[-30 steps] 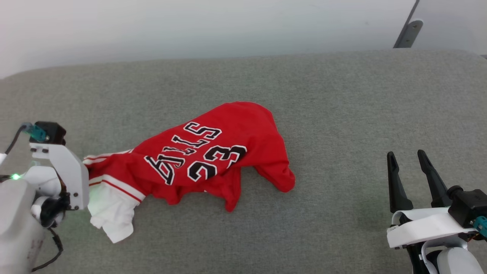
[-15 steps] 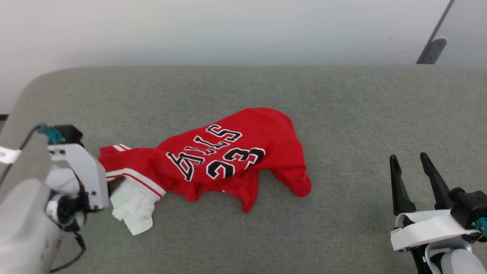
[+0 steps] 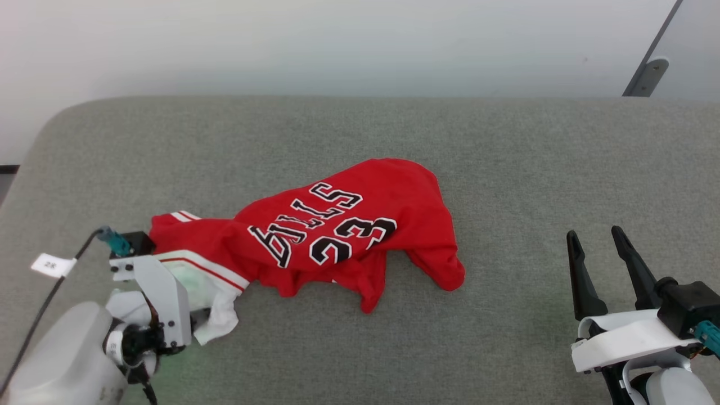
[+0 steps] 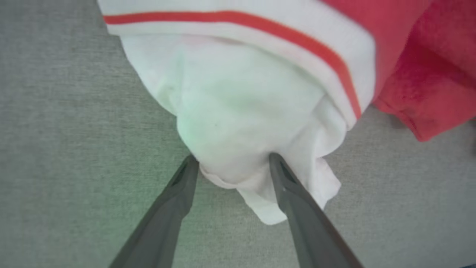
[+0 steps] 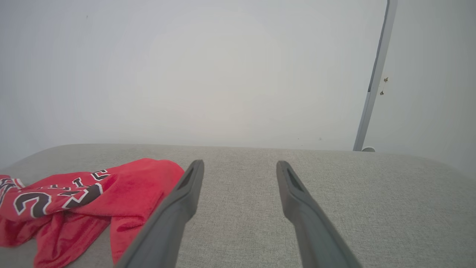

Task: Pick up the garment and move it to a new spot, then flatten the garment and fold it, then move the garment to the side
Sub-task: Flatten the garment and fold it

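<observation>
A: Grey fabric desk (image 3: 506,169); red BULLS jersey (image 3: 349,225) crumpled left of centre, white sleeve (image 4: 238,111) at left pincer (image 4: 232,159).
B: Left pincer spread wide, tips straddling sleeve, not clamped. Right pincer (image 3: 593,232) wide, empty, well apart. Looks placed. Flattening next: needs both pincers on the edges.

**Text spotted: jersey print plus one tiny tag**

The red jersey (image 3: 405,197) has big black letters with white outlines, tilted from the head camera. "LLS" reads clean, but the letters before it are scrunched in a fold and look like "BU". Below that are two digits: one clear "3", and one creased that could be 2 or 3. The right wrist view catches only scraps of that print. A little white tag (image 3: 50,264) sits on a black cable (image 3: 45,306). It might say "28", but it's too small to swear by.
</observation>
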Robot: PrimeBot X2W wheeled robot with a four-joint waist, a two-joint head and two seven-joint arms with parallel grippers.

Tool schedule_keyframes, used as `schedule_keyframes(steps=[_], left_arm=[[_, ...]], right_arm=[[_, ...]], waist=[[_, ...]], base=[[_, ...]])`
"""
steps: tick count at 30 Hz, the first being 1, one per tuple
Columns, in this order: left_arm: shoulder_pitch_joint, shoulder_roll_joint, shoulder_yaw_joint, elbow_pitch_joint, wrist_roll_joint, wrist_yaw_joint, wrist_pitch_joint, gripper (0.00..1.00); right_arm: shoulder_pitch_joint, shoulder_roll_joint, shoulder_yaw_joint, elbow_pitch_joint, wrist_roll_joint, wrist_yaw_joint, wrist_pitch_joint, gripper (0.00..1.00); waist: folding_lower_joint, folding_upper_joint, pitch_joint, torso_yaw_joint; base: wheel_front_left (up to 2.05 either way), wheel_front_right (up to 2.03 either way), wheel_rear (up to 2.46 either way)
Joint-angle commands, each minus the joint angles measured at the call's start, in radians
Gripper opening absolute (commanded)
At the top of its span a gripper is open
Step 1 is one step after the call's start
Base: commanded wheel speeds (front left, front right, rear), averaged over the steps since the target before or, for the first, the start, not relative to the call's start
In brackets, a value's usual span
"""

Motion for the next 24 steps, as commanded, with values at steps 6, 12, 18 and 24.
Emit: schedule_keyframes(steps=[6, 12, 18, 24], left_arm=[[-0.026, -0.022, 0.019, 0.102, -0.022, -0.061, -0.058, 0.00], [-0.073, 0.035, 0.035, 0.143, -0.009, -0.065, -0.071, 0.00], [-0.091, 0.128, 0.041, 0.136, 0.021, -0.044, -0.091, 0.00], [-0.059, 0.150, 0.037, 0.151, 0.021, -0.035, -0.078, 0.00]], right_arm=[[-0.015, -0.010, -0.003, -0.006, 0.000, -0.001, -0.001, 1.00], [-0.007, -0.011, -0.016, -0.016, -0.013, -0.001, -0.001, 1.00], [-0.002, -0.006, -0.023, -0.025, -0.021, -0.001, -0.001, 1.00], [-0.013, -0.004, -0.021, -0.024, -0.023, -0.001, -0.001, 1.00]], waist=[[0.0000, -0.0001, 0.024, -0.011], [0.0000, -0.0001, 0.031, -0.002], [0.0000, -0.0001, 0.041, 0.014], [0.0000, -0.0001, 0.051, 0.027]], base=[[0.00, 0.00, 0.00], [0.00, 0.00, 0.00], [0.00, 0.00, 0.00], [0.00, 0.00, 0.00]])
